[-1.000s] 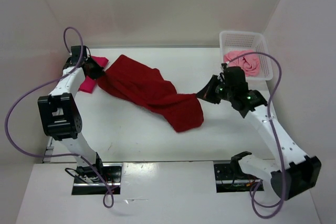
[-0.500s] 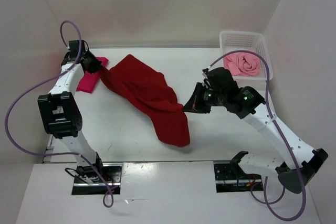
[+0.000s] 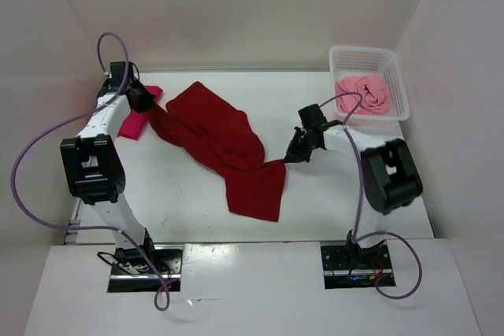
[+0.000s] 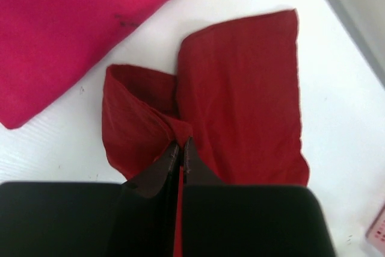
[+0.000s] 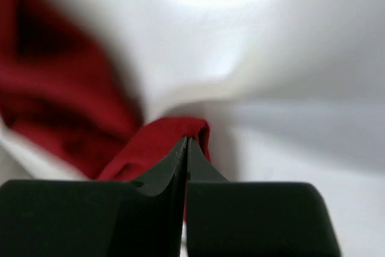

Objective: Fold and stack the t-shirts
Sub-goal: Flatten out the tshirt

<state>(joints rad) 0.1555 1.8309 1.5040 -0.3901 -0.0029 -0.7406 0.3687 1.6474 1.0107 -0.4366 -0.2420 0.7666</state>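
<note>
You're gripping the crimson shirt (image 3: 224, 147), lying mid-table: left gripper (image 4: 181, 148) clamped on its ten-o'clock corner, right gripper (image 5: 186, 144) clamped on its three-o'clock edge. Try pulling both ends apart evenly, avoiding dragging the magenta shirt (image 3: 132, 124) beside it.

Table (image 3: 189, 194): white, flat.
Dark crimson shirt (image 3: 224, 143): sprawled from 10 o'clock through the centre.
Magenta shirt (image 3: 134, 125): 10 o'clock edge.
Mesh basket (image 3: 362, 58): 2 o'clock corner.
</note>
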